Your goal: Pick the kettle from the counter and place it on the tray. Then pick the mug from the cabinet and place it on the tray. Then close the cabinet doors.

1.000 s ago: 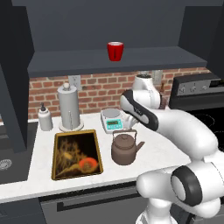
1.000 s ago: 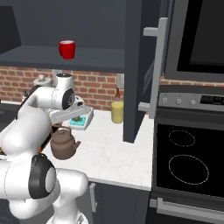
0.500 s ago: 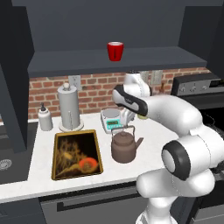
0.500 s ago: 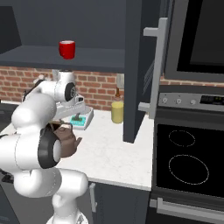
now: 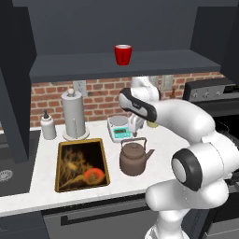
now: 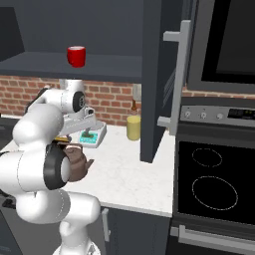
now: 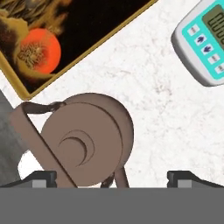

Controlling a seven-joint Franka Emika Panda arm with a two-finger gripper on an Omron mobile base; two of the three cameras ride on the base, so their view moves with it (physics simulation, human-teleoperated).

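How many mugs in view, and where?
1. The red mug stands on the open cabinet shelf, above the counter. More could sit behind the door, unseen.

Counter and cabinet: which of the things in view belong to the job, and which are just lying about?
Belong to the job:
kettle, on the counter, below the open claw
tray
mug, on the cabinet shelf
cabinet doors, open

Lying about:
paper-towel roll
scale
white bottle
yellow jar
stovetop
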